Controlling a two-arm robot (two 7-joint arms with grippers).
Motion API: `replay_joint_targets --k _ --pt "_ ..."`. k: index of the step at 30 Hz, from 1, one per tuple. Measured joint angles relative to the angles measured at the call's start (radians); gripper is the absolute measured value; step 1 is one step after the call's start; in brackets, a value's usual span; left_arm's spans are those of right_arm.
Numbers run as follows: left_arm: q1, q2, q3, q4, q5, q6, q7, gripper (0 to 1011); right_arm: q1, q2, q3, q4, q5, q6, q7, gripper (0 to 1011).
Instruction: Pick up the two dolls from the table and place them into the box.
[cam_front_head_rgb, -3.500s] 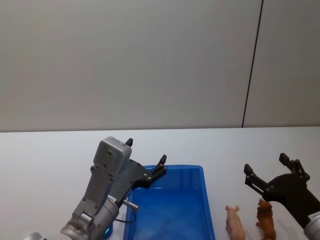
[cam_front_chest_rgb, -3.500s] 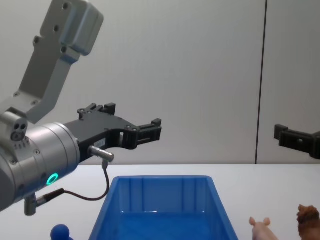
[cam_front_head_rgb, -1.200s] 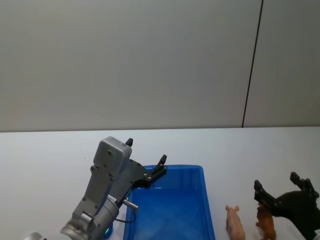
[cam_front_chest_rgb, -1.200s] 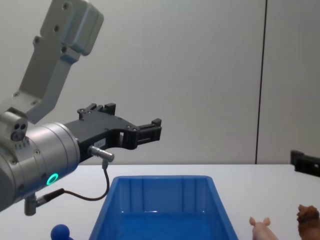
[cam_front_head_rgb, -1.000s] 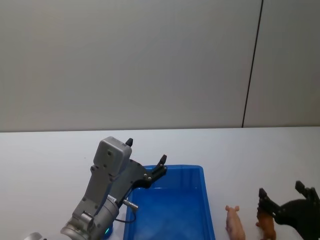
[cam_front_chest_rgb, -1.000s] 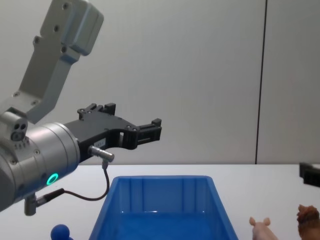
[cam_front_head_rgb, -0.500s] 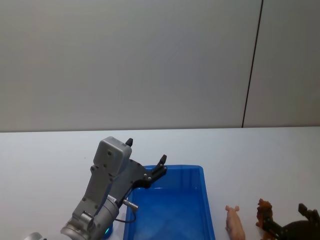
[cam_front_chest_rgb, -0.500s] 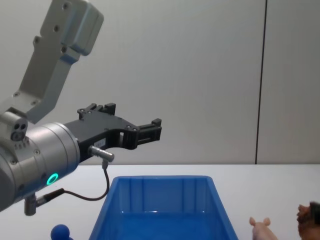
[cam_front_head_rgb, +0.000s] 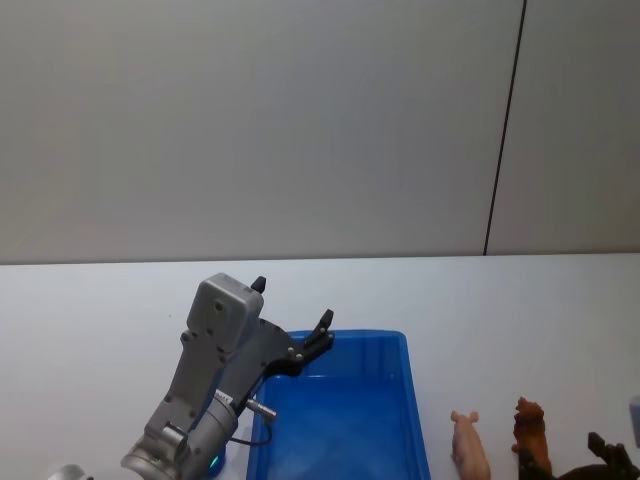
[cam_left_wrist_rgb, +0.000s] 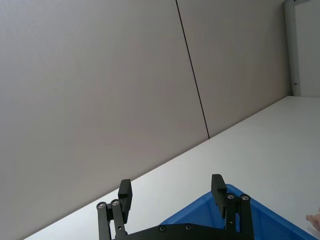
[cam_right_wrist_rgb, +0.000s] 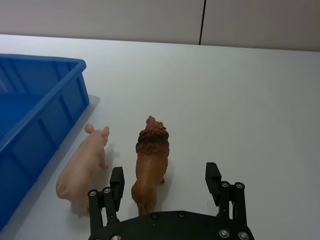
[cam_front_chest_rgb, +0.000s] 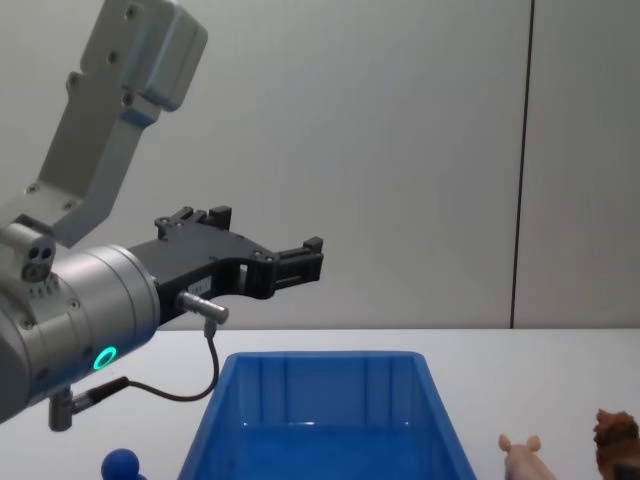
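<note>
Lowered toward the table over the last seconds, the right gripper (cam_right_wrist_rgb: 165, 175) now shows in the head view as a dark tip at the lower right corner, just behind the lion doll (cam_front_head_rgb: 530, 442); its two fingers stand wide apart and hold nothing; in the right wrist view the lion doll's hindquarters lie between those fingers, nearer to the finger on the pig's side, while its maned head points away from the gripper; whether the fingers reach down to the table (cam_front_head_rgb: 100, 300) I cannot tell; the pig doll (cam_right_wrist_rgb: 84, 171) stands just beyond that same finger, outside the gap, close beside the lion doll but not touching it, its snout also turned away from the gripper; farther out on that side, past the pig doll, the blue bin (cam_right_wrist_rgb: 50, 62) sits on the white table, with the pig doll near its outer wall yet apart from it; both dolls rest on the tabletop; the left gripper (cam_front_head_rgb: 292, 302) has kept its place throughout, raised above the bin's far left corner with its fingers spread wide and empty, pointing forward toward the grey wall; from the chest view it hangs well above the bin's rim.
</note>
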Motion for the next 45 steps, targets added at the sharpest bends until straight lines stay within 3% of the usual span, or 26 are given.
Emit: replay_joint_targets --k 6,13,15,26,37,45 --pt "0.000 0.000 0.000 0.000 0.000 0.000 0.000 1001 0.009 -0.009 -0.002 0.029 -0.008 -0.003 0.016 910" --pt "0.000 0.000 0.000 0.000 0.000 0.000 0.000 1002 0.017 -0.019 -0.003 0.056 -0.014 -0.003 0.025 729" --pt "0.000 0.000 0.000 0.000 0.000 0.000 0.000 1001 0.018 -0.021 -0.003 0.062 -0.016 -0.003 0.026 622" --pt "0.000 0.000 0.000 0.000 0.000 0.000 0.000 1001 0.018 -0.026 -0.003 0.072 -0.027 -0.007 0.033 310" --pt "0.000 0.000 0.000 0.000 0.000 0.000 0.000 1001 0.016 -0.027 -0.002 0.047 -0.054 -0.046 0.050 289" --pt "0.000 0.000 0.000 0.000 0.000 0.000 0.000 1001 0.027 -0.028 -0.004 0.017 -0.069 -0.091 0.109 289"
